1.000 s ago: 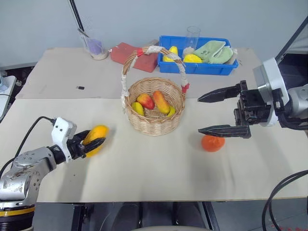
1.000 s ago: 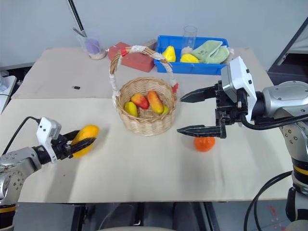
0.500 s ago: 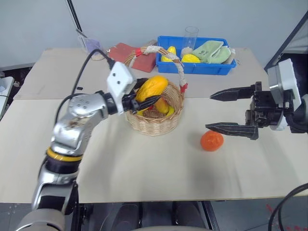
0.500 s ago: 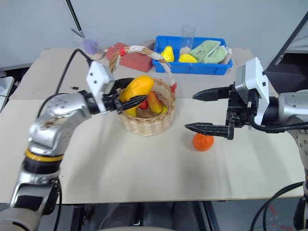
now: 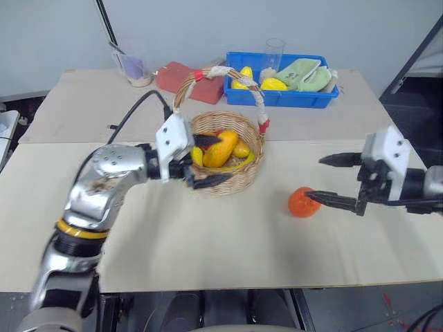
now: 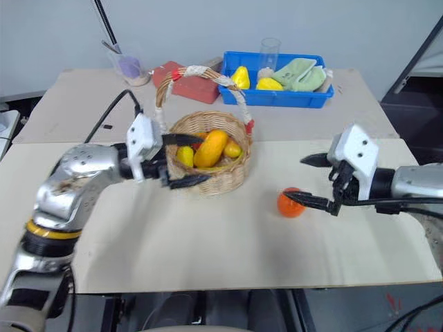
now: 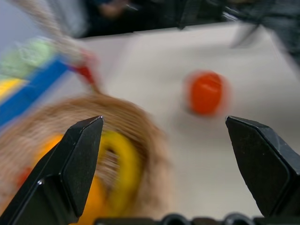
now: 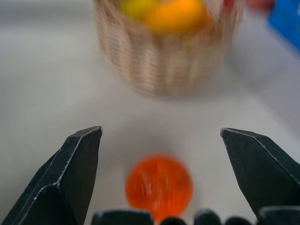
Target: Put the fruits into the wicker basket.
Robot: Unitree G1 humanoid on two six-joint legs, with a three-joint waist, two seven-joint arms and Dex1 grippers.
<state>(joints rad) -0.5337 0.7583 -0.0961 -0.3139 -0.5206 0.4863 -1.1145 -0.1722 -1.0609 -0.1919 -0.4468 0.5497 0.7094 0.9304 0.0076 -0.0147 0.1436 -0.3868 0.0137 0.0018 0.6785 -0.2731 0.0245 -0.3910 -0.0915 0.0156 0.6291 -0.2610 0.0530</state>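
No brand, label or writing can be read on anything here. The mango-like fruit (image 5: 221, 148) lies in the wicker basket (image 5: 239, 181) and hides most of the smaller fruits under it, while the left gripper (image 5: 208, 160) hangs at the basket's rim, fingers spread wide and empty. The tangerine (image 5: 302, 202) sits on the table (image 5: 208, 242) beside the lower finger of the right gripper (image 5: 324, 179), also wide open and holding nothing.
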